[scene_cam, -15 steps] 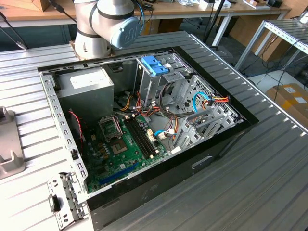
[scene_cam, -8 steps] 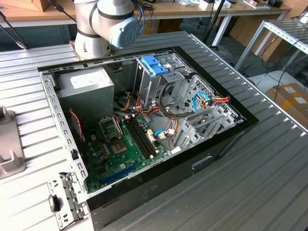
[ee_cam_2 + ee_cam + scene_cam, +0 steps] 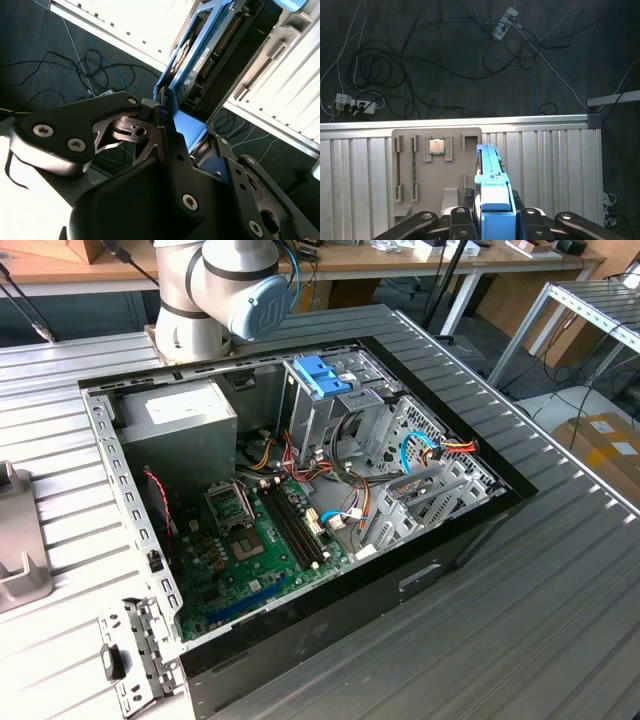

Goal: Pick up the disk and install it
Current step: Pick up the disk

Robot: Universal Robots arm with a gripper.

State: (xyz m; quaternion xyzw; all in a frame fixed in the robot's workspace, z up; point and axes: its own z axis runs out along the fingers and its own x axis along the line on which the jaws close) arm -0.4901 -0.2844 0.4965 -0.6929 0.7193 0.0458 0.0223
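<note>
Casework first: in the exterior view an open computer case (image 3: pixel 300 490) lay flat on a ribbed metal table (image 3: pixel 540 570) with its green motherboard (image 3: pixel 260 540) exposed; a grey power-supply box (image 3: pixel 175 430) sat in the corner nearest the arm's base (image 3: pixel 190 310), and its white sticker (image 3: pixel 170 405) carried print too small to read; a light-blue ribbed latch (image 3: pixel 322 375) stood atop the drive cage (image 3: pixel 330 420), toward the exterior view's right of that box; a blue joint cap (image 3: pixel 262 305) on the arm bore a pale emblem.

In the second wrist view the gripper (image 3: pixel 192 131) was clamped narrow on the disk (image 3: pixel 210 55), its dark fingers (image 3: pixel 167 120) pressed against the blue plastic bracket (image 3: pixel 192 125); the disk was held off any surface, tilted, with a dark cabled floor (image 3: pixel 60 50) and pale slatted table edges behind it; it showed a row of connector pins (image 3: pixel 227 35) and a small pale label strip (image 3: pixel 202 62) whose print could not be made out.

In the first wrist view the disk (image 3: pixel 490 165) appeared edge-on, a thin slab edged in blue, gripped between the fingers (image 3: pixel 461 216) of the gripper (image 3: pixel 494 210); beyond it a beige parts tray (image 3: pixel 432 180) rested on a slatted table (image 3: pixel 550 165), holding a square processor chip (image 3: pixel 436 146) and a slim green memory stick (image 3: pixel 413 167); white power strips (image 3: pixel 355 104) lay among cables on the floor.
</note>
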